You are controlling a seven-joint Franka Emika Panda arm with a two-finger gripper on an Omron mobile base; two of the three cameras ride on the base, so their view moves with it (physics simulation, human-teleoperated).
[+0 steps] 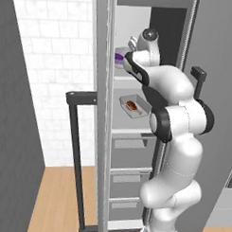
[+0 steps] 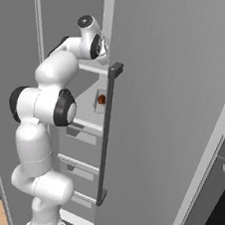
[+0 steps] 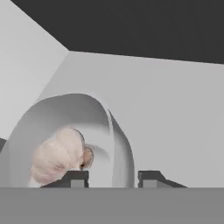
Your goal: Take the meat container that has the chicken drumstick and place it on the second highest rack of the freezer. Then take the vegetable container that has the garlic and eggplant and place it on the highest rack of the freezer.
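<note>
On the left of the left base view, the freezer stands open, its door edge and dark bar handle swung out toward the camera so the arm can reach the shelves. The arm stretches up to the highest rack, where a sliver of purple eggplant shows beside the wrist; the rest of the vegetable container is hidden there by the door frame and the arm. One shelf down, the meat container rests flat with the chicken drumstick inside, so that half of the task looks done.

In the right base view the closed neighbouring door cuts the interior to a narrow slot, through which only an edge of the meat tray and a spot of orange-brown meat can be seen.

In the hand view the garlic lies in the rounded grey bowl. The gripper straddles the bowl's near wall, one fingertip on each side, probably the pinch used to carry it. Whether the jaws clamp the rim or have let go cannot be told, as the tips are cut off low. The eggplant is outside this framing.
</note>
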